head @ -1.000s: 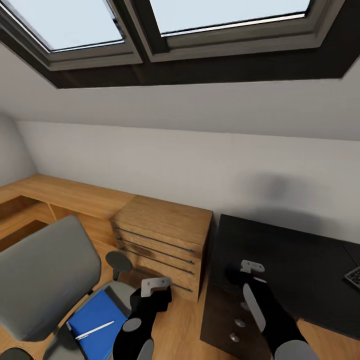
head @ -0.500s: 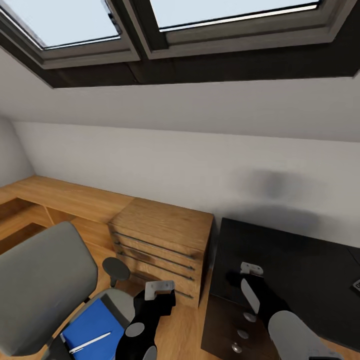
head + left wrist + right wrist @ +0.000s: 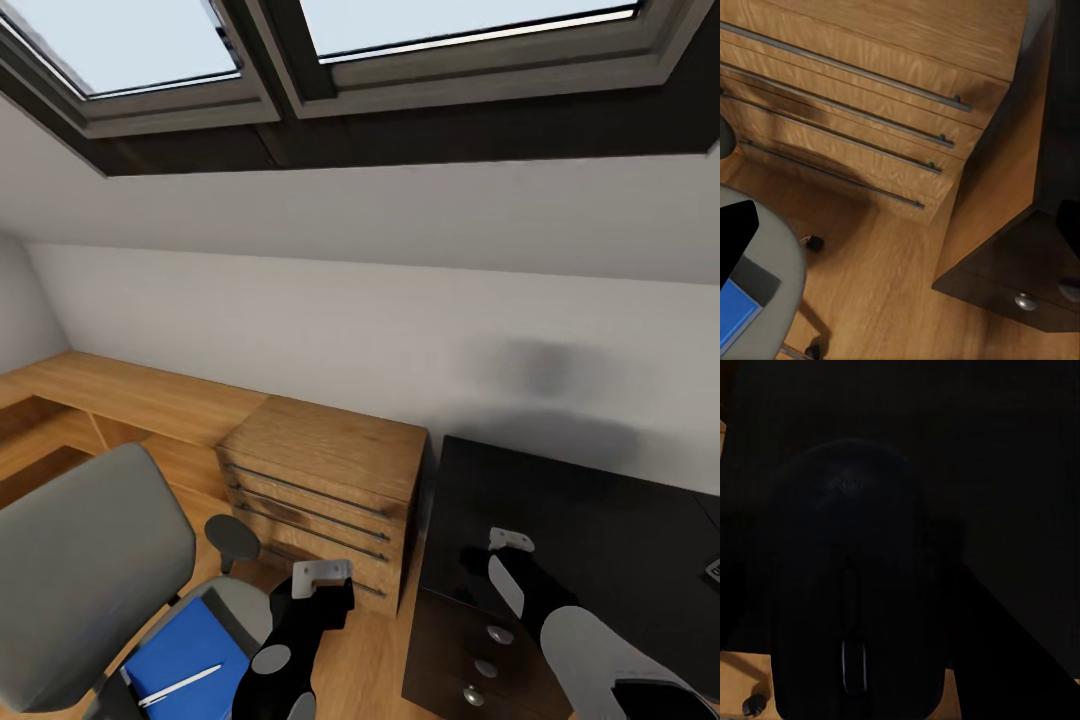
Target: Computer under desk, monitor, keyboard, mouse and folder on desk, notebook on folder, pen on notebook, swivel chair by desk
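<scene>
The grey swivel chair [image 3: 85, 575] stands at the lower left of the head view. On its seat lies a blue flat item [image 3: 190, 650], folder or notebook, with the white pen [image 3: 182, 685] on top. My left gripper [image 3: 335, 600] hangs open over the floor between chair and desk, its fingers [image 3: 736, 234] at the edges of the left wrist view. My right gripper [image 3: 475, 560] is over the black desk's [image 3: 600, 510] near corner, shut on the black mouse [image 3: 855, 585]. A corner of the keyboard [image 3: 712, 571] shows at the far right.
A light-wood chest [image 3: 320, 480] with long bar handles stands between chair and desk. A low wooden ledge [image 3: 130, 395] runs along the white wall. The desk's drawer unit with silver knobs [image 3: 498, 633] faces me. Skylights slope overhead.
The camera turned a little a second ago, shifting the whole picture. Since then my right arm has edged slightly to the right over the desk corner; the left arm has barely moved.
</scene>
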Available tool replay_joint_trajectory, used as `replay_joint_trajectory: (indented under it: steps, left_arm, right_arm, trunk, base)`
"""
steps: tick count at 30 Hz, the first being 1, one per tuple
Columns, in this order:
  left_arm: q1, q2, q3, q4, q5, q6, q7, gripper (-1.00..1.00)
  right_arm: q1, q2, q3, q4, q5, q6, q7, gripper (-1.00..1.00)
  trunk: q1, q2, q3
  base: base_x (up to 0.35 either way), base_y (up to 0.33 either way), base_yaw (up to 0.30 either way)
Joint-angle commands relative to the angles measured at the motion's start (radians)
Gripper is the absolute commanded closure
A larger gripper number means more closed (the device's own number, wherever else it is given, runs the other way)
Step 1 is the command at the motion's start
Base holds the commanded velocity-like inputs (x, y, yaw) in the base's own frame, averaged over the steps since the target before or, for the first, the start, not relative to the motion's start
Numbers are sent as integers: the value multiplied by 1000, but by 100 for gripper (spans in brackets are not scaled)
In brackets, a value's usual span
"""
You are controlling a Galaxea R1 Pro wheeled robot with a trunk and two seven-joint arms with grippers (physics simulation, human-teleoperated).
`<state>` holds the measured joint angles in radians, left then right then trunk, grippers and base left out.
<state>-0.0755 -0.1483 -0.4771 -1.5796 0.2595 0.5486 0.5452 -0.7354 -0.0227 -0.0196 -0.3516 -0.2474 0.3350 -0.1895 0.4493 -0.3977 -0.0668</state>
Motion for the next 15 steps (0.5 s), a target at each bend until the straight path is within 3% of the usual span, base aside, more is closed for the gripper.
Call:
replay_joint_trajectory:
  steps: [1, 6, 15]
  left_arm:
    - [-1, 0, -2, -2, 11, 2, 10, -100]
    - [-1, 0, -2, -4, 11, 2, 10, -100]
    - [-1, 0, -2, -4, 11, 2, 10, -100]
  right_arm:
    - [-1, 0, -2, -2, -9, 4, -2, 100]
    - [-1, 1, -2, -3, -9, 4, -2, 100]
    - [-1, 4, -2, -3, -10, 4, -2, 100]
  trunk:
    - [1, -2, -2]
    - [1, -2, -2]
    - [35, -65, -31]
  base:
    - [0, 0, 0]
    - [0, 0, 0]
    - [0, 0, 0]
